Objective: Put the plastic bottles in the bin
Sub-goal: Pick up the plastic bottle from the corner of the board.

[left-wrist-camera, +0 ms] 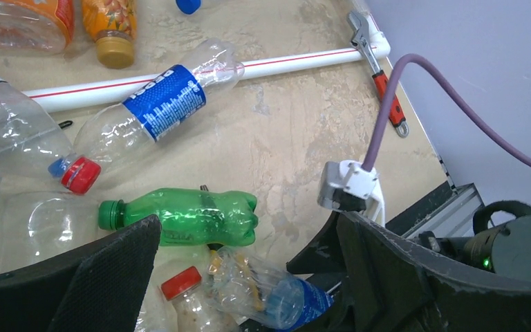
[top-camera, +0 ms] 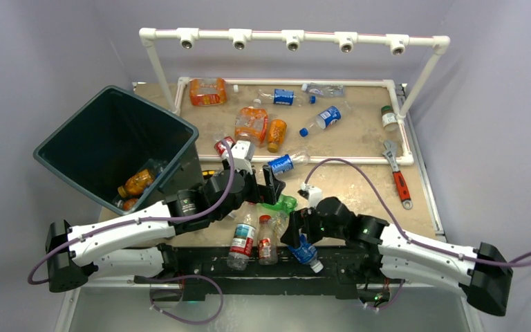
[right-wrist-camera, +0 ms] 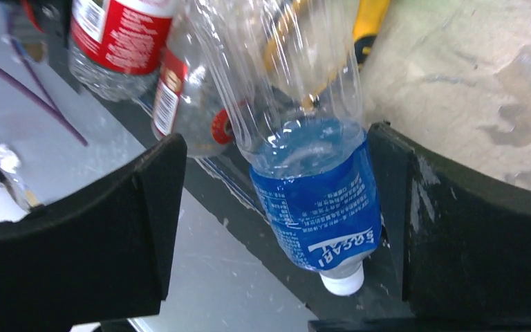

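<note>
The dark teal bin (top-camera: 62,149) stands tilted at the left, with orange bottles (top-camera: 137,184) inside. Several plastic bottles lie on the table: orange ones (top-camera: 251,124), blue-labelled ones (top-camera: 325,117), a green one (top-camera: 281,204) and three red-labelled clear ones (top-camera: 242,238). My left gripper (top-camera: 266,194) is open and empty over the green bottle (left-wrist-camera: 187,216), which lies between its fingers (left-wrist-camera: 110,277) in the left wrist view. My right gripper (top-camera: 297,232) is open and straddles a clear blue-labelled bottle (right-wrist-camera: 314,200) with a white cap at the table's near edge. Its right finger (right-wrist-camera: 415,228) is against the label.
A white PVC pipe frame (top-camera: 290,38) stands over the back of the table, and a pipe (left-wrist-camera: 283,63) lies across it. A red-handled wrench (top-camera: 399,181) lies at the right. Yellow-handled pliers (right-wrist-camera: 370,21) lie under the bottles. A small green-capped jar (top-camera: 388,117) stands at the back right.
</note>
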